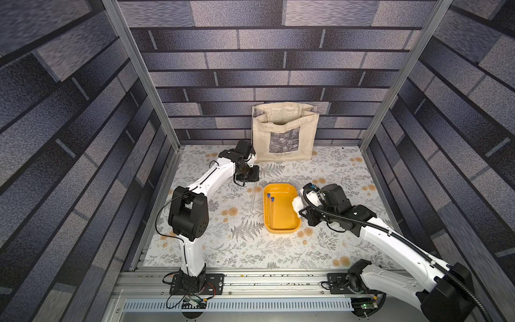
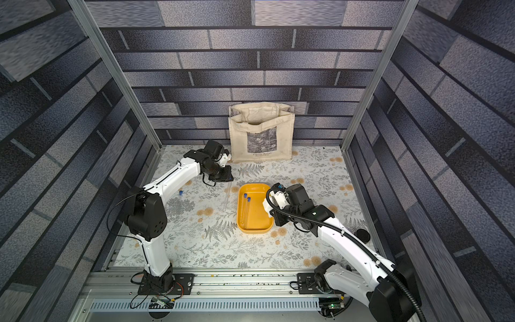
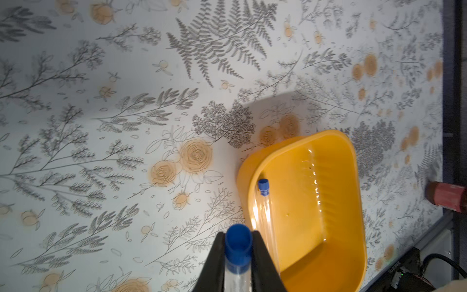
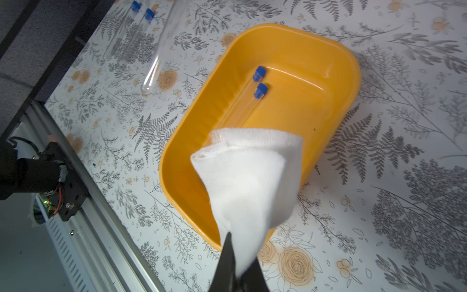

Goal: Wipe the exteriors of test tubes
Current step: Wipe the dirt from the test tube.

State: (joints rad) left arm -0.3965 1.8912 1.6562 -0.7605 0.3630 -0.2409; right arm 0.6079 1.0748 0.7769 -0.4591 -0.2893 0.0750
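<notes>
Yellow plastic tray on your floral counter holds two test tubes lying side by side, blue caps toward the back wall. Your left jaws are clenched on a third test tube just below its blue cap, and it hangs over the counter just beside the tray, rounded end downward. Your right jaws are pinched tight on the white cloth, which hangs above the tray's right rim, while two more capped tubes lie on the counter by your left arm.
</notes>
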